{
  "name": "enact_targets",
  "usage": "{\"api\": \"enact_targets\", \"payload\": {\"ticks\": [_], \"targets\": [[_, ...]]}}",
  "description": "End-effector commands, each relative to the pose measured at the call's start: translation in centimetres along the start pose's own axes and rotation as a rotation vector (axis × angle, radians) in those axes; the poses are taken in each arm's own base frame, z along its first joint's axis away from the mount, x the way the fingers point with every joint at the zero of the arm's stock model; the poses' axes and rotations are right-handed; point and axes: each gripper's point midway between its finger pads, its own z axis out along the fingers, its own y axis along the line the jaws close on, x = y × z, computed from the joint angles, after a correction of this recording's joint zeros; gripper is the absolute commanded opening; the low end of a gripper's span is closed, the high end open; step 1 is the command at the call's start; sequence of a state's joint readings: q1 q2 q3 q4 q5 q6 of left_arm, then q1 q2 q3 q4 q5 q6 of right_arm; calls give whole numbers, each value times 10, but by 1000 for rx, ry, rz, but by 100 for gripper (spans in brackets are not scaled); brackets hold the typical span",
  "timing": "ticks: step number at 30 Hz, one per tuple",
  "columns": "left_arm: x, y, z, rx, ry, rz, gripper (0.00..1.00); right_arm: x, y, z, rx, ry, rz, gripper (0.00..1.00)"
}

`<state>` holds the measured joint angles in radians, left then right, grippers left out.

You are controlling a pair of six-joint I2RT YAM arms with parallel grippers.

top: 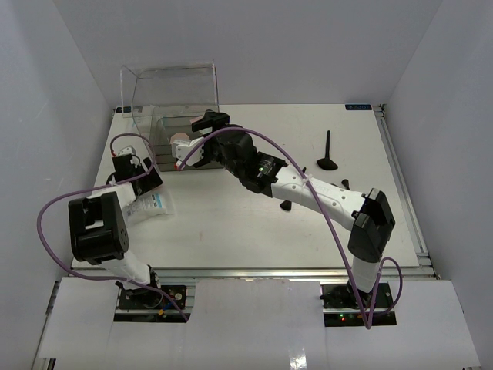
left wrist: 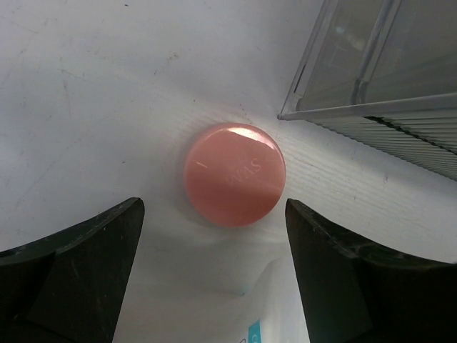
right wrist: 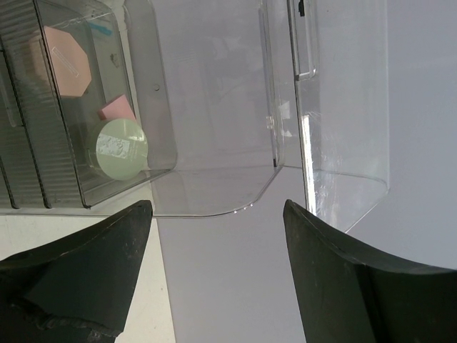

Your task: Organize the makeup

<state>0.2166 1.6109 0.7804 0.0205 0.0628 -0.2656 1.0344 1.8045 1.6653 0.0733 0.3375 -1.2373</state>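
The left jaws stand wide, clear of the round pink disc [left wrist: 234, 175] lying flat on the tabletop [left wrist: 86, 86] between them, just beside a corner of the clear box [left wrist: 371, 64]. From above, that disc is hidden under the arm. The right jaws gape empty at the box's open bay. Their camera shows a grey-green disc [right wrist: 121, 148] and a pink octagonal compact [right wrist: 66, 61] in the ribbed compartment alongside. Far right, a black brush [top: 328, 150] sits amid bare tabletop.

Jaws wide apart on left gripper [left wrist: 213, 209] and right gripper [right wrist: 216, 207] alike, right arm [top: 308, 189] far across leftward.
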Motion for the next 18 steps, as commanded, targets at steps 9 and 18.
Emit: {"api": "enact_targets", "payload": {"ticks": [9,18], "targets": [[-15,-9,19,-75,-19,101,90,-6,-31,-4,85,-20,35,81],[-10,-3,31,-115,2,99,73,-6,-29,-3,80,-21,34,81]]}}
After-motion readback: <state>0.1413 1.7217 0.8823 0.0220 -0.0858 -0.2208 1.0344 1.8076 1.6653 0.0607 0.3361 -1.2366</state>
